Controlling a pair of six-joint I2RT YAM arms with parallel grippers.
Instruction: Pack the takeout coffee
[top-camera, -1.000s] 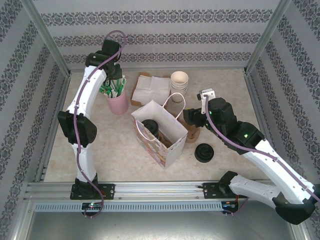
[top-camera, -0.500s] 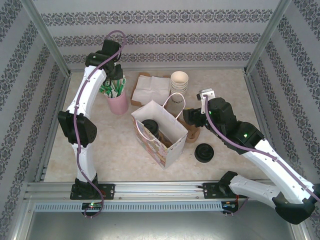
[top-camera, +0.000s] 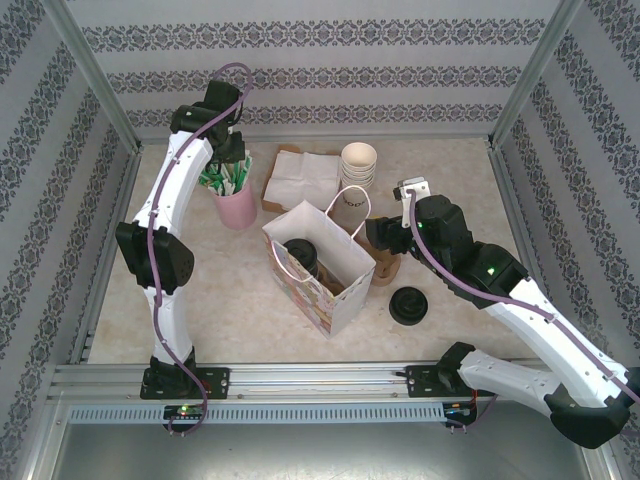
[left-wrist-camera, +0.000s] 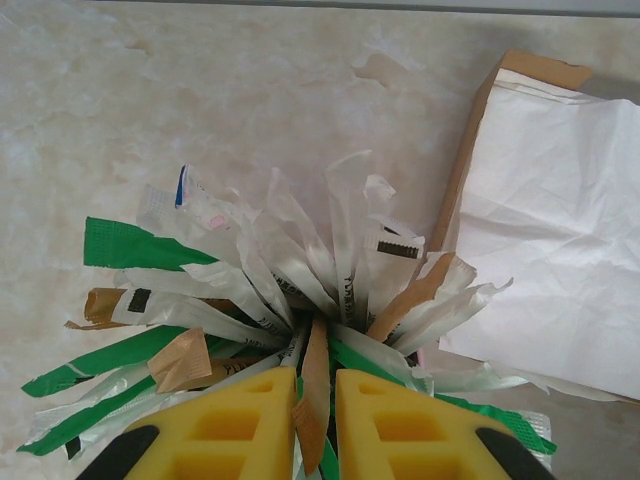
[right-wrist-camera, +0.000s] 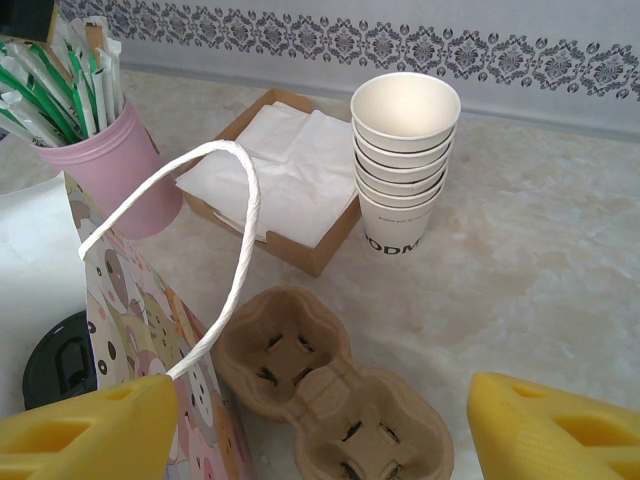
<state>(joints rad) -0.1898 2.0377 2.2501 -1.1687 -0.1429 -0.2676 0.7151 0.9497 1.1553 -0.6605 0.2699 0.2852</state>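
The takeout coffee (top-camera: 300, 254) stands inside the open patterned paper bag (top-camera: 335, 290), and its black lid (right-wrist-camera: 58, 362) shows at the left edge of the right wrist view. My right gripper (top-camera: 378, 236) hovers just right of the bag. It (right-wrist-camera: 325, 430) is open wide over the brown pulp cup carrier (right-wrist-camera: 330, 400), with the bag's white handle (right-wrist-camera: 235, 250) by its left finger. My left gripper (top-camera: 232, 160) sits over the pink cup of packets (top-camera: 236, 205). It (left-wrist-camera: 316, 420) is nearly shut around a brown paper packet (left-wrist-camera: 316, 375) among the bunch.
A stack of lidless white cups (top-camera: 359, 165) and a cardboard box of white napkins (top-camera: 303, 178) stand at the back. A loose black lid (top-camera: 408, 305) lies right of the bag. Aluminium frame posts and patterned walls enclose the table.
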